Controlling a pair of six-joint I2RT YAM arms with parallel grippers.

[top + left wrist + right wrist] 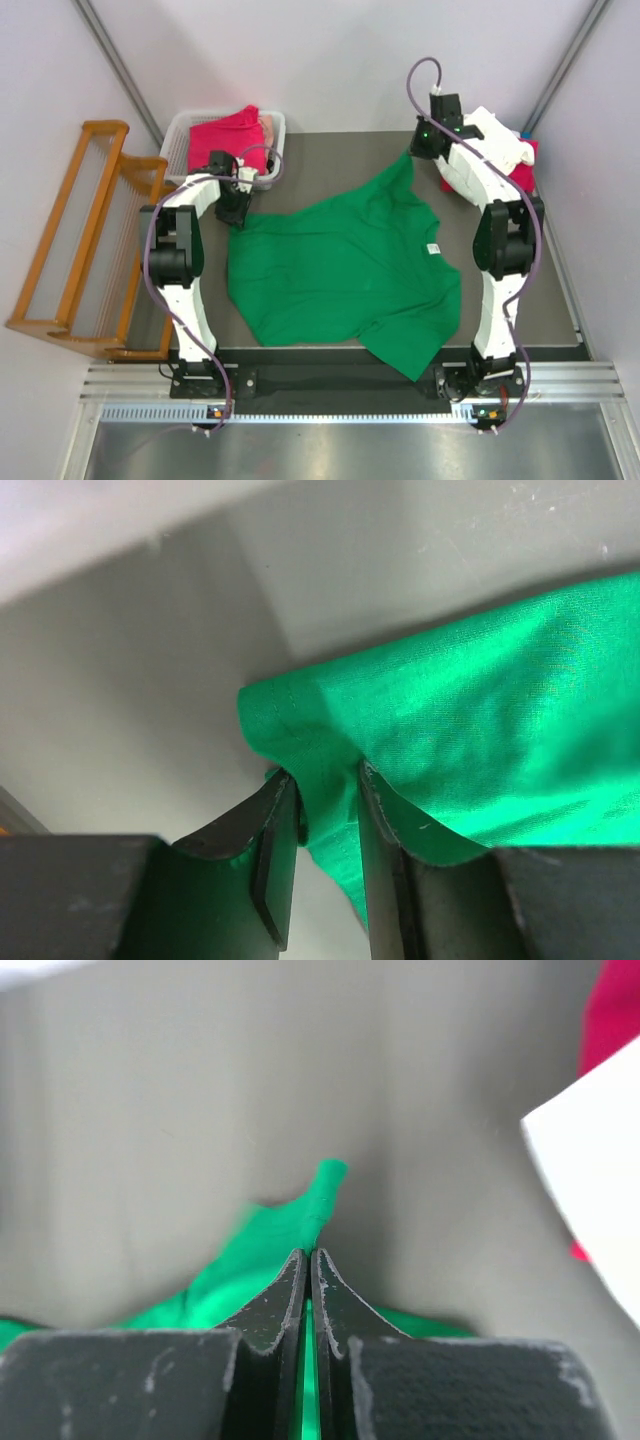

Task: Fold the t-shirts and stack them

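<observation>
- Well, you have the grey desk (pixel 340 160) as the biggest thing in the top view, running from the arm bases to the far wall.
- Your green t-shirt (pixel 340 270) lies spread across the middle of the desk, mostly flat and front up. One sleeve hangs toward the near edge, and a small white label shows near the collar on the right side.
- You see the orange wooden rack (pixel 80 240) standing off the desk on the left, well apart from the shirt.
- At the far left corner sits the white slatted basket (pixel 175 125), with a crimson t-shirt (pixel 225 135) bunched inside it.
- At the far right you find a white t-shirt (pixel 495 130) lying on top of a red t-shirt (pixel 528 152), partly hidden under the right arm. The right wrist view shows both at its right edge.
- Your left claw (pixel 325 780) is closing on the green t-shirt (pixel 480 710) at its far left corner, just beside the basket. A fold of cloth fills the gap between the fingers.
- Your right claw (pixel 308 1255) has its fingers pressed together on a thin edge of the green t-shirt (pixel 250 1260). A point of cloth pokes out past the tips, and in the top view the far right corner is drawn toward it.
</observation>
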